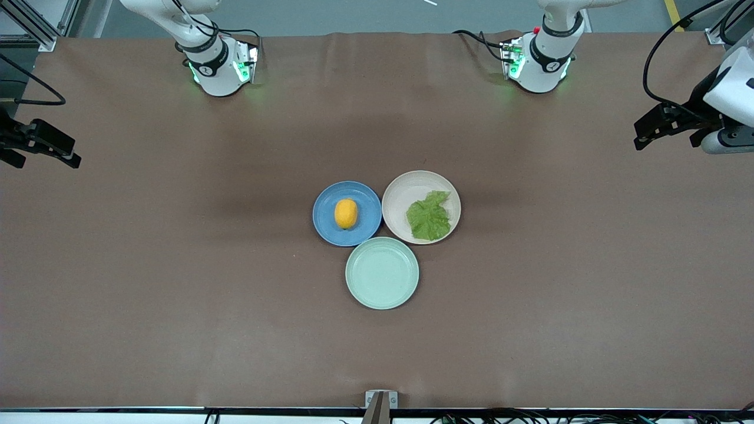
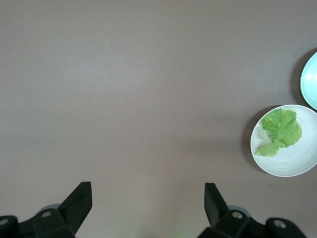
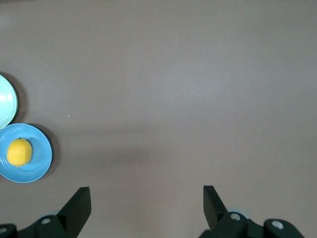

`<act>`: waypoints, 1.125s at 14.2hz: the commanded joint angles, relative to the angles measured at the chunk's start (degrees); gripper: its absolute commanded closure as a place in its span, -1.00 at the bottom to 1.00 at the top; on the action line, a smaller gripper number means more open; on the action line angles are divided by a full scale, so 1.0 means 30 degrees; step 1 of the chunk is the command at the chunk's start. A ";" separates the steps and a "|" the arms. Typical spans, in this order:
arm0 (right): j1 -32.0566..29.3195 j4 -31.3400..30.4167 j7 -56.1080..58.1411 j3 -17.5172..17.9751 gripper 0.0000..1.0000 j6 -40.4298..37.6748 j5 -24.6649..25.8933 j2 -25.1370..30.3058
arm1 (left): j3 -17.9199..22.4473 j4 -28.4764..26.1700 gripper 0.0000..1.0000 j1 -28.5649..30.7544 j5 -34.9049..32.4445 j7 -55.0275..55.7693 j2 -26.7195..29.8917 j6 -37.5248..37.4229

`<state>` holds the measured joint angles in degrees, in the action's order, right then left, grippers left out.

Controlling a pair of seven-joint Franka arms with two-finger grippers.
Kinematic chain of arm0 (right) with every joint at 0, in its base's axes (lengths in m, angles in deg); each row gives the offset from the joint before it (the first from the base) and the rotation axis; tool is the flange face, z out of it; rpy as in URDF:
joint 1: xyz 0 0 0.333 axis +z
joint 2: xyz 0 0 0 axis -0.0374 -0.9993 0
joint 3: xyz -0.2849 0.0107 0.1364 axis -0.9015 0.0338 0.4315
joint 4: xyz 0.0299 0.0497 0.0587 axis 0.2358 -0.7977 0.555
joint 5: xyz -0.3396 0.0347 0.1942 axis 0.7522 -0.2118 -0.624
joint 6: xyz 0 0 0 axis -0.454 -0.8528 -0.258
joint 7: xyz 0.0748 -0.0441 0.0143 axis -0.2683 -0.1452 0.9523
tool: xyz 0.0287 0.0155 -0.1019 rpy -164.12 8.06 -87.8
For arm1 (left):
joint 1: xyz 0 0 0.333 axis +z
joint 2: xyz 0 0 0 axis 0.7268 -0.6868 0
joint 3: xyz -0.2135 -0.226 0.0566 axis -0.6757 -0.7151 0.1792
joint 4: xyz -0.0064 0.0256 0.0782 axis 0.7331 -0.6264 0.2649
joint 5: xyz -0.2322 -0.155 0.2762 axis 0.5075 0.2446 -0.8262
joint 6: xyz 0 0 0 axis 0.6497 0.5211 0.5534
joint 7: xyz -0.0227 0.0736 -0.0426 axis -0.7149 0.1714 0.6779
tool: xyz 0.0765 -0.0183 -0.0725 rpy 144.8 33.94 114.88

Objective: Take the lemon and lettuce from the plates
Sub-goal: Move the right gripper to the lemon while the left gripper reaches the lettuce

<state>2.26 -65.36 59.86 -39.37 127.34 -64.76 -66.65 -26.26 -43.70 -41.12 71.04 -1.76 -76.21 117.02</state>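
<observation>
The lemon (image 1: 346,213) lies on the blue plate (image 1: 327,227) in the middle of the table. The lettuce (image 1: 429,217) lies flat on the beige plate (image 1: 406,188) beside it, toward the left arm's end. My left gripper (image 1: 665,142) is open and empty, up over the table's left-arm end, well away from the plates. My right gripper (image 1: 47,162) is open and empty over the right-arm end. The left wrist view shows its own gripper (image 2: 148,196), the lettuce (image 2: 282,130) and the beige plate (image 2: 292,163). The right wrist view shows its own gripper (image 3: 147,198), the lemon (image 3: 20,151) and the blue plate (image 3: 39,163).
An empty pale mint-green plate (image 1: 382,272) sits nearer to the front camera, touching both other plates. It also shows in the left wrist view (image 2: 311,82) and in the right wrist view (image 3: 6,106). The table top is bare and brown.
</observation>
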 commanded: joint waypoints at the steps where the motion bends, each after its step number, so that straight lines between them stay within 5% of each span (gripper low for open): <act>1: -0.0155 0.0295 -0.0020 0.0174 -1.00 -0.0144 0.0136 -0.0055 | -0.0028 0.0355 -1.00 0.0128 -0.0310 -0.0584 -0.0161 -0.0385; 8: 0.0368 0.0295 -0.0166 0.0321 -1.00 -0.0144 -0.0244 -0.0084 | 0.0002 0.0709 -1.00 -0.0047 -0.0397 -0.0120 -0.1712 -0.0356; 16: 0.5962 0.0265 -0.4203 0.0321 -1.00 0.1286 -0.0538 -0.2277 | -0.2544 -0.3797 -1.00 -0.0107 0.0801 0.9275 -0.2827 0.4732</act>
<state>17.40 -65.40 50.57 -37.85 129.56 -65.98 -71.13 -31.87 -49.84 -41.54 72.14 19.21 -85.78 126.58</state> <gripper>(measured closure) 0.000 0.000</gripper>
